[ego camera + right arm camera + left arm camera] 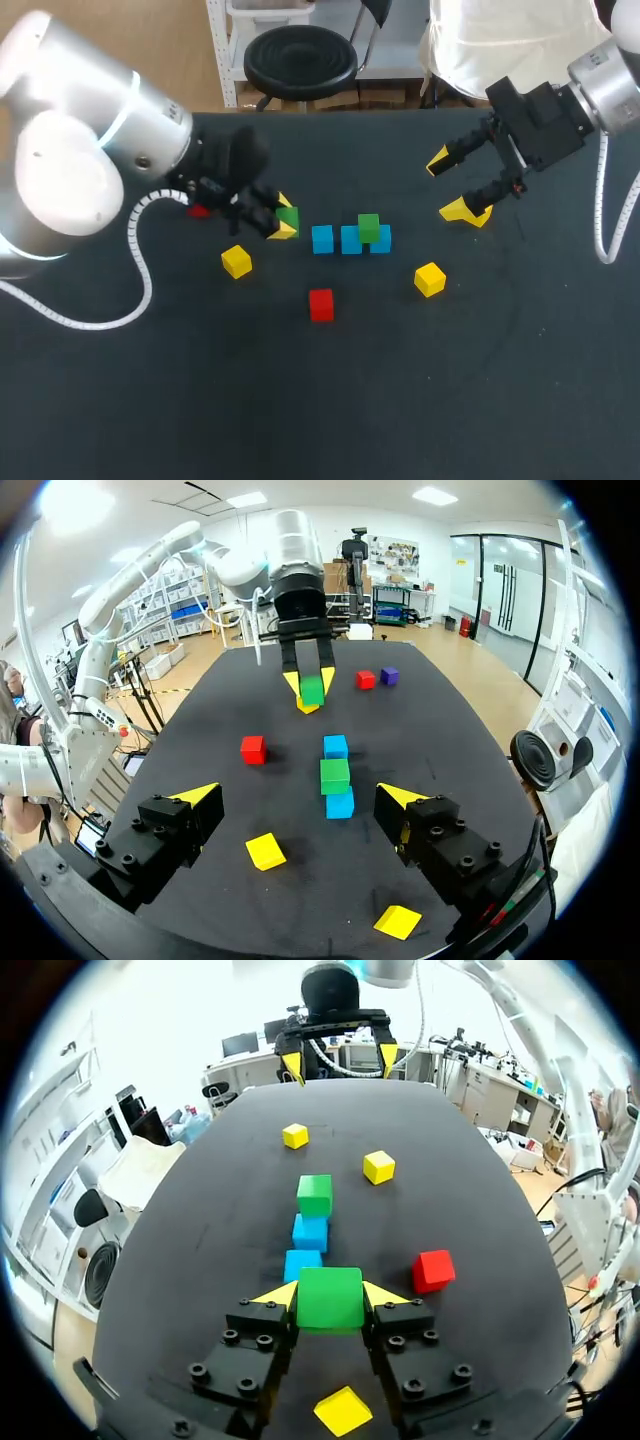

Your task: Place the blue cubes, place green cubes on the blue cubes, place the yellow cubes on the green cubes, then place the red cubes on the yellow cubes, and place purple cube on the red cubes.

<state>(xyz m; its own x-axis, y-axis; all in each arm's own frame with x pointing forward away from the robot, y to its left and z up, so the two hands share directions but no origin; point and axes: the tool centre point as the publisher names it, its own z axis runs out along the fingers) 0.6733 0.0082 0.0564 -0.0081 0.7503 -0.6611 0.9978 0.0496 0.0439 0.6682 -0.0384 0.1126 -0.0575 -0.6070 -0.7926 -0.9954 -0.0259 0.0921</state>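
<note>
My left gripper [277,218] is shut on a green cube [289,216], held just left of a row of three blue cubes [322,239]. In the left wrist view the held green cube [330,1305] sits between the yellow tips, below the nearest blue cube [302,1263]. A second green cube [368,227] rests on the row's right part. Loose yellow cubes [237,261] [430,279] and a red cube [321,304] lie in front of the row. My right gripper [455,186] hangs open over the table's right rear, holding nothing.
Behind my left gripper lie another red cube [366,679] and a purple cube [389,676]. A third yellow cube [398,921] lies under my right gripper [298,798]. The table's front half [330,400] is bare black cloth.
</note>
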